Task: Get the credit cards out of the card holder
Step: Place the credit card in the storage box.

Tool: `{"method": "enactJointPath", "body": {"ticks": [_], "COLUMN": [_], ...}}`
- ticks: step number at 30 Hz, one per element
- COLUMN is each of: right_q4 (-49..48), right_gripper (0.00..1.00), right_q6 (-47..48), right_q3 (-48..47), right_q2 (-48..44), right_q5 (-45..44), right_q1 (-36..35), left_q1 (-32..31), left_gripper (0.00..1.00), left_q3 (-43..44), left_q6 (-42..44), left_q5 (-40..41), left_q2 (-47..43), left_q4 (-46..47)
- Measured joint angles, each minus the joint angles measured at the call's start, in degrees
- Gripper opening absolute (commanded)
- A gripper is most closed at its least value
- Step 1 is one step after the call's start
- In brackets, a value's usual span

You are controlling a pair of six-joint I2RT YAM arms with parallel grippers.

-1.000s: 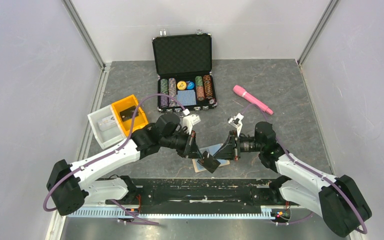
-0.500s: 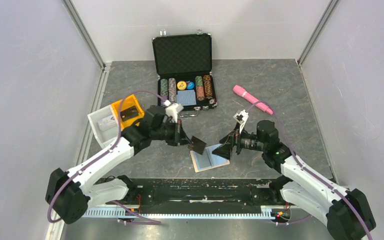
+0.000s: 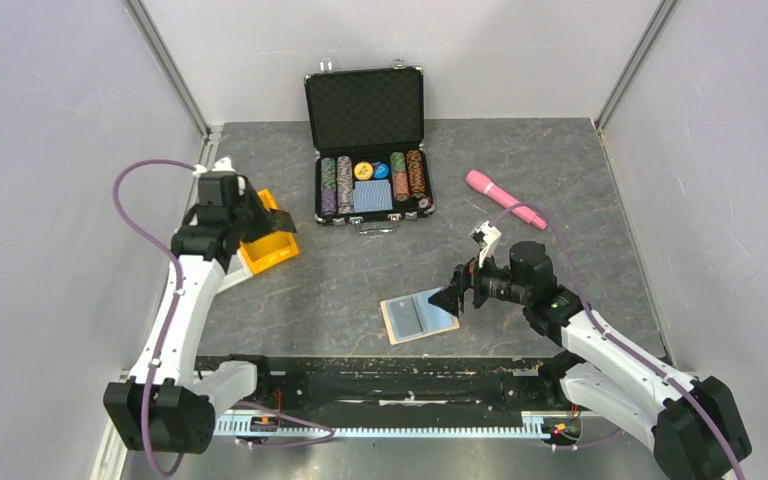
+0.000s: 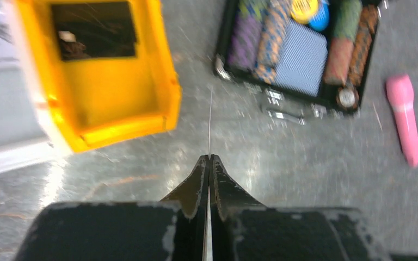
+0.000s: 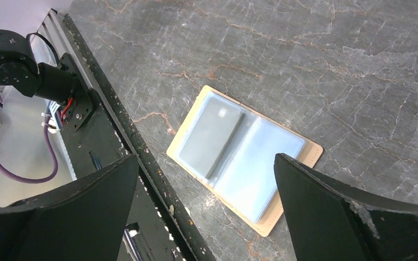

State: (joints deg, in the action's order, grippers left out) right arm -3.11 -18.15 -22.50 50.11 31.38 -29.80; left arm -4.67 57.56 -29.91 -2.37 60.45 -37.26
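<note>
The tan card holder (image 3: 418, 317) lies open on the table near the front edge, blue-grey panels up. A grey card (image 5: 212, 133) still sits in its left pocket. My right gripper (image 3: 452, 297) hovers just right of it, open, nothing between its fingers (image 5: 337, 217). My left gripper (image 3: 263, 216) is far left, above the yellow bin (image 3: 272, 252). It is shut on a thin credit card (image 4: 209, 122) seen edge-on, sticking out past the fingertips (image 4: 200, 168).
A black poker-chip case (image 3: 368, 140) stands open at the back centre. A pink cylinder (image 3: 505, 198) lies at the back right. A white bin (image 4: 0, 109) adjoins the yellow bin (image 4: 109, 103), which holds a dark item (image 4: 92, 30). A black rail (image 5: 114, 125) runs along the near edge.
My left arm swung away from the card holder to the far left with the card, ending over the yellow bin. My right gripper opened wide and backed off slightly.
</note>
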Motion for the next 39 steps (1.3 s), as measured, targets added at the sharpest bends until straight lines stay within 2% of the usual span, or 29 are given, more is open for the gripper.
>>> {"method": "enactJointPath", "body": {"ticks": [4, 9, 14, 23, 39], "right_q4": [0.52, 0.63, 0.9, 1.03, 0.11], "right_gripper": [0.98, 0.98, 0.98, 0.98, 0.98], "right_q6": [0.81, 0.83, 0.85, 0.07, -1.81], "right_q3": [0.0, 0.0, 0.0, 0.0, 0.0], "right_q2": [0.81, 1.01, 1.01, 0.94, 0.09], "right_q5": [0.04, 0.83, 1.27, 1.09, 0.66], "right_q1": [0.0, 0.0, 0.0, 0.0, 0.0], "left_q1": [7.8, 12.22, 12.96, 13.38, 13.62], "left_gripper": [0.02, 0.02, 0.02, 0.02, 0.07], "left_q3": [4.72, 8.39, 11.89, 12.68, 12.68], "left_q6": [0.33, 1.81, 1.86, 1.79, 1.86], "left_q5": [2.1, 2.93, 2.75, 4.33, 5.09], "left_q2": [5.42, 14.84, 22.4, 29.66, 34.97], "left_q4": [-0.26, -0.26, 0.13, 3.56, 6.49]}}
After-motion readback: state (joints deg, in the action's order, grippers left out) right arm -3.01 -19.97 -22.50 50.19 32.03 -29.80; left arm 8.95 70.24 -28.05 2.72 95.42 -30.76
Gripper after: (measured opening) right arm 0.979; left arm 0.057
